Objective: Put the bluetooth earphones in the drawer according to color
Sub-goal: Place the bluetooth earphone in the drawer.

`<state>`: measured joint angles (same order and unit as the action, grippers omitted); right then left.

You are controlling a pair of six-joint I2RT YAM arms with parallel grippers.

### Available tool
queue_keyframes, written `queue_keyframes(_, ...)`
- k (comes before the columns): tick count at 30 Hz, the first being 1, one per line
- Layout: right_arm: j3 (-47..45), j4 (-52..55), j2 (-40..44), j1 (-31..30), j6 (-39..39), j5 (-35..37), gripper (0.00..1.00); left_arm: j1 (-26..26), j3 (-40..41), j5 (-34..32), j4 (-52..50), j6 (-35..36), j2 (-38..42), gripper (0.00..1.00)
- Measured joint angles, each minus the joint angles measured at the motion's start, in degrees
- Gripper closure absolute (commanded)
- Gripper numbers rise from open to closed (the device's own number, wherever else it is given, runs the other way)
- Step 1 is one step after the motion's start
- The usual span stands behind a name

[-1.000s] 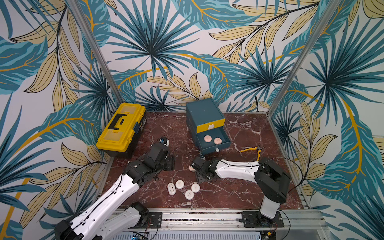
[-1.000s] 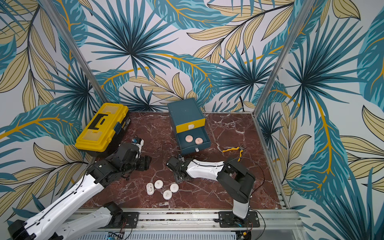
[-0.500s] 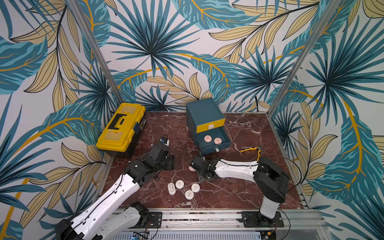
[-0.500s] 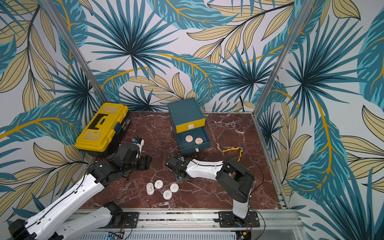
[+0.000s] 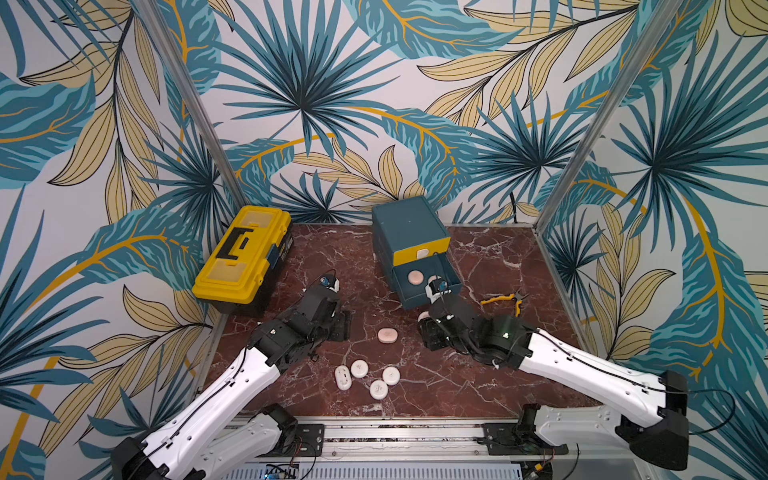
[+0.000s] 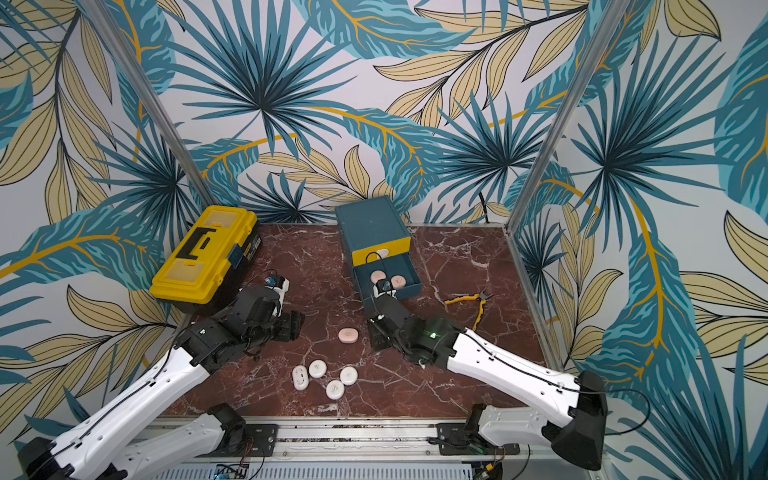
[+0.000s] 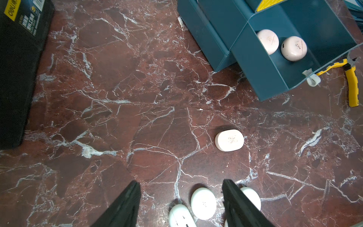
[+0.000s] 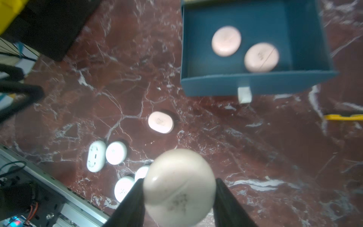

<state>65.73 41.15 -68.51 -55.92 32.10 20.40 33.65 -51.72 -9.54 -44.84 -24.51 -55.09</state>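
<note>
At the back of the marble table point(image 5: 490, 257), in both top views, the cabinet point(image 5: 409, 232) stands with the drawer point(image 5: 409, 297) under its yellow front open. Two peach cases point(image 5: 415, 276) lie inside it. A third peach case point(image 5: 387, 335) lies on the table between the arms, and four white cases point(image 5: 359, 368) cluster nearer the front edge. The right gripper point(image 5: 424, 328) hangs just before the drawer, and the left gripper point(image 5: 343, 328) is near the toolbox point(image 5: 243, 253). Pliers point(image 5: 505, 299) lie on the table near the drawer.

From the left wrist, the left gripper point(image 7: 180, 181) is spread wide and holds nothing. White cases point(image 7: 203, 203) lie on the table past its fingertips, with the lone peach case point(image 7: 229, 140) farther on.

From the right wrist, the right gripper point(image 8: 179, 179) is clamped on a pale pinkish case point(image 8: 178, 194), held above the table. The drawer point(image 8: 216, 84) with its two peach cases point(image 8: 226, 41) is ahead.
</note>
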Motion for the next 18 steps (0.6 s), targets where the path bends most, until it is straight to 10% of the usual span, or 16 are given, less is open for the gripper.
queue_keyframes(18,18.64,0.07,-28.02,18.29,-10.16,-2.71,0.53,0.0,0.0,0.87,-0.2,-0.02,0.24,0.29)
